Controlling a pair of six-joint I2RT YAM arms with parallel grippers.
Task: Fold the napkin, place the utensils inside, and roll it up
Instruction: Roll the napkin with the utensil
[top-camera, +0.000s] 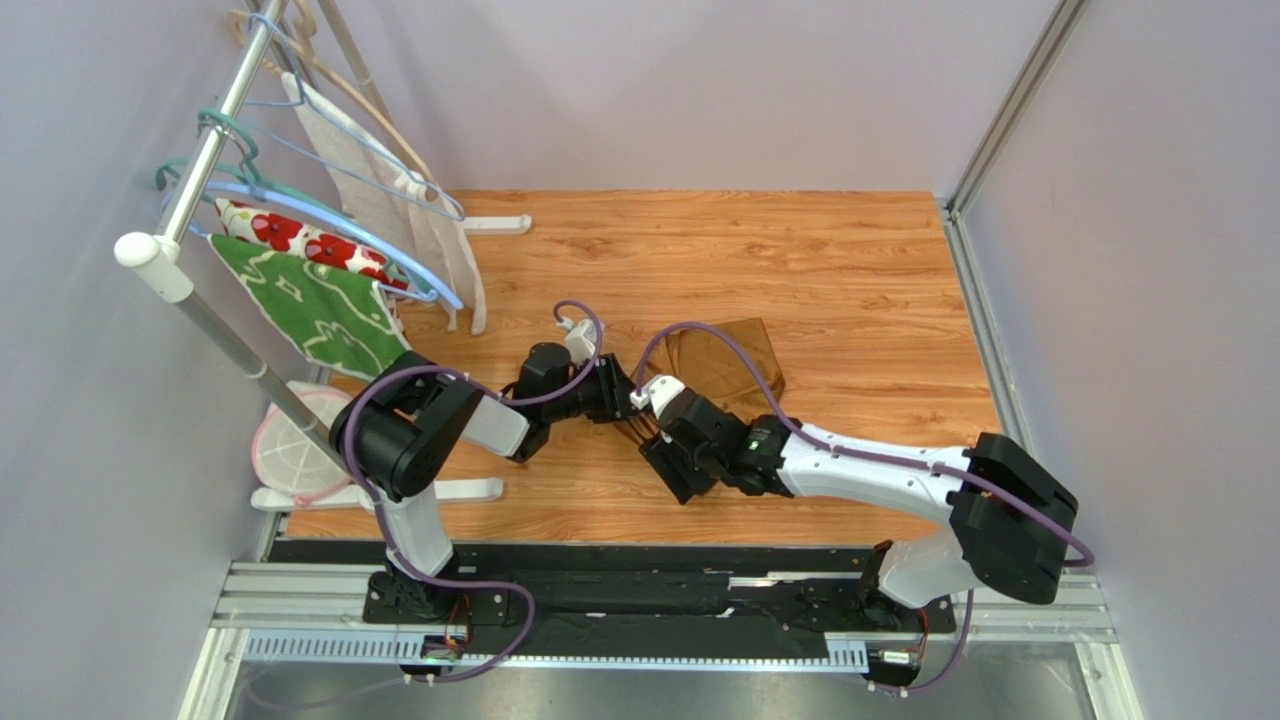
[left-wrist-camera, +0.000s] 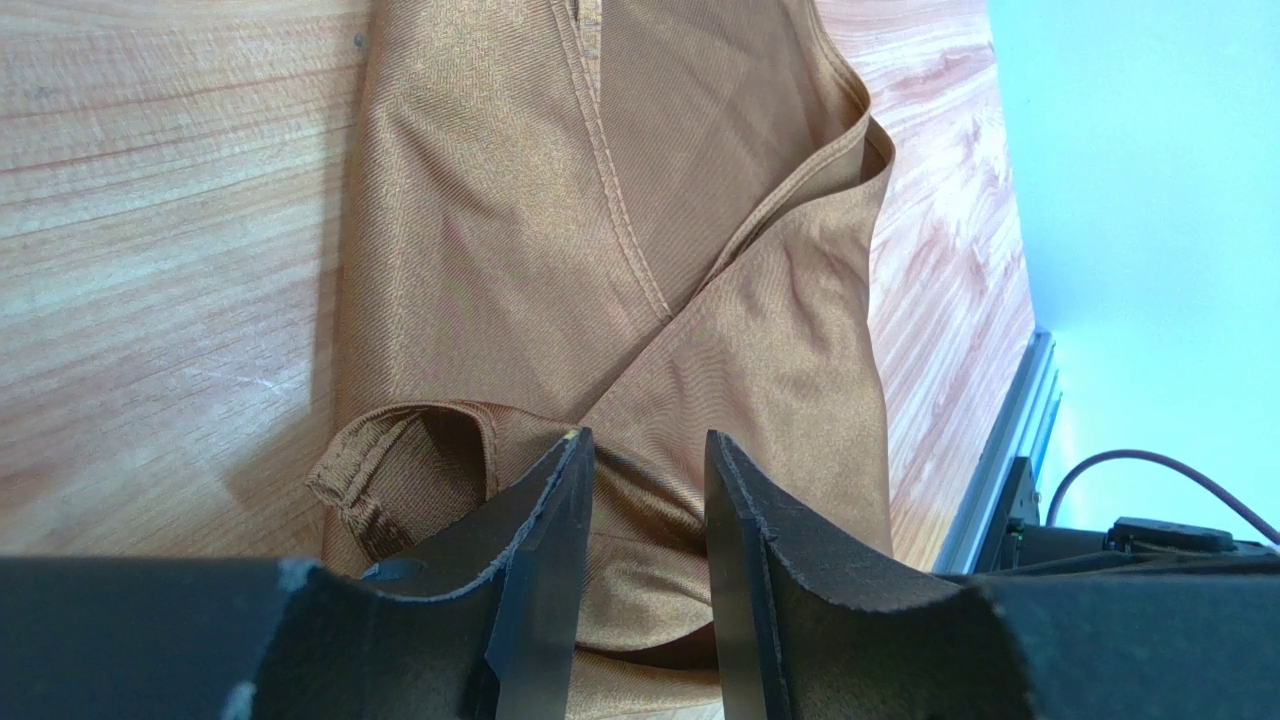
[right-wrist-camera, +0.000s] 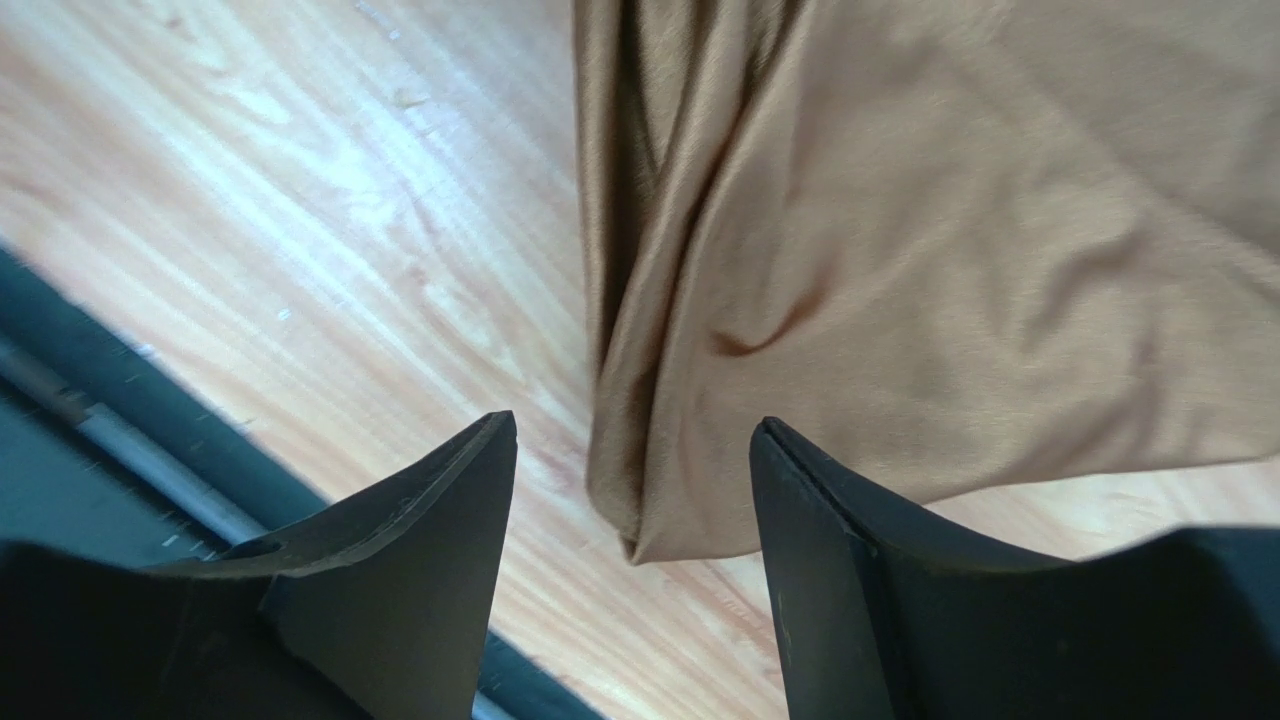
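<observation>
Plain golden-brown napkin (left-wrist-camera: 496, 225), green leaf-patterned cloth (top-camera: 319, 312), white red-flowered cloth (top-camera: 293, 236), light wood-grain table (top-camera: 842, 285)

The left arm (top-camera: 406, 432) and right arm (top-camera: 872, 462) are black at the joints, white between (a small green light (top-camera: 750, 446) at centre), with looping purple cables (top-camera: 706, 327) and dark wedge fingers (right-wrist-camera: 421, 540).

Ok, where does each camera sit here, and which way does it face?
Top external: above and behind, looking down on the table; left arm and right arm show.
Left wrist: looks down past the left gripper at the napkin.
Right wrist: looks down past the right gripper at the napkin's edge.
Shared: all three show the napkin.
</observation>
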